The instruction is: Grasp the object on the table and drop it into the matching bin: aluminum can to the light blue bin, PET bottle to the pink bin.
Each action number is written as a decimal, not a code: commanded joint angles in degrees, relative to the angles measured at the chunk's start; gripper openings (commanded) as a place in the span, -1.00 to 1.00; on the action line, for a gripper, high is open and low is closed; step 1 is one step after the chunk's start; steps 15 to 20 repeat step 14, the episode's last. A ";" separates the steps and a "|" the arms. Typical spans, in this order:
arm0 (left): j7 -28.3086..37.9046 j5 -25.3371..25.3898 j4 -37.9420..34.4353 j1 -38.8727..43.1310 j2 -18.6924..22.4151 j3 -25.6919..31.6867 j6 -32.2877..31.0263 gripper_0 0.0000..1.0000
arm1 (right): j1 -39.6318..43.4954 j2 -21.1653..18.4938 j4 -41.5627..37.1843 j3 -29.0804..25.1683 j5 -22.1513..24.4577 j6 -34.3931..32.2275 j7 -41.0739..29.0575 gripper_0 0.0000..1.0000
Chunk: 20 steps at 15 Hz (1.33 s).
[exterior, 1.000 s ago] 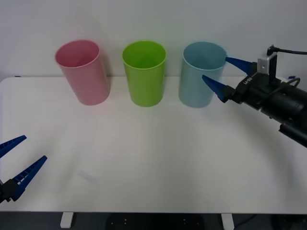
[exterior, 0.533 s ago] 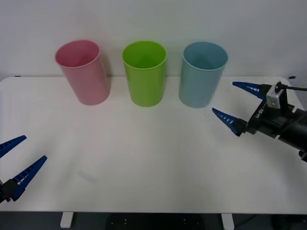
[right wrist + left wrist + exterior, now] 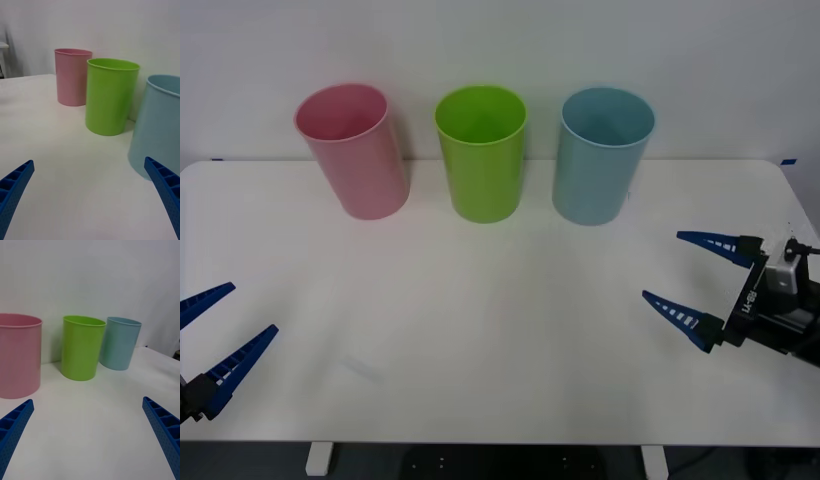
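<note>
Now the right hand (image 3: 692,278) moves well above the right side of the tabletop (image 3: 500,300), its two blue ribbed fingers (image 3: 677,312) spread wide with nothing between them. Its tips point toward the middle of the tabletop, and it sits well apart from the light blue bin (image 3: 602,155), which stands beyond it toward the back edge. From the right wrist view, the same fingers (image 3: 165,187) frame bare white surface, with the light blue bin (image 3: 159,138) nearest, the lime green bin (image 3: 110,97) next and the pink bin (image 3: 72,77) farthest.

Over at the near left corner, the left hand (image 3: 215,335) is parked well above the tabletop, its fingers also wide apart and holding nothing.

Along the back of the tabletop the three bins stand upright in a row, close beside one another but not touching: pink bin (image 3: 352,150) on the left, lime green bin (image 3: 482,152) in the middle, light blue bin on the right. The aluminum can cannot be made out on the tabletop, and I cannot tell whether it lies inside a bin.
</note>
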 commanded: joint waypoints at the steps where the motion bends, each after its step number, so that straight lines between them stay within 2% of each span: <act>1: 0.00 0.00 0.00 0.00 0.00 0.00 0.00 1.00 | 3.63 0.17 -2.04 -0.52 -1.16 -0.18 -0.08 1.00; 7: 0.00 0.00 0.00 0.00 0.00 0.00 0.00 1.00 | 8.99 0.17 -5.91 -1.66 -2.74 -0.27 0.00 1.00; 20: 0.00 0.00 0.00 0.00 0.00 0.00 0.00 1.00 | 9.87 0.17 -5.91 -1.48 -2.83 -0.44 0.36 1.00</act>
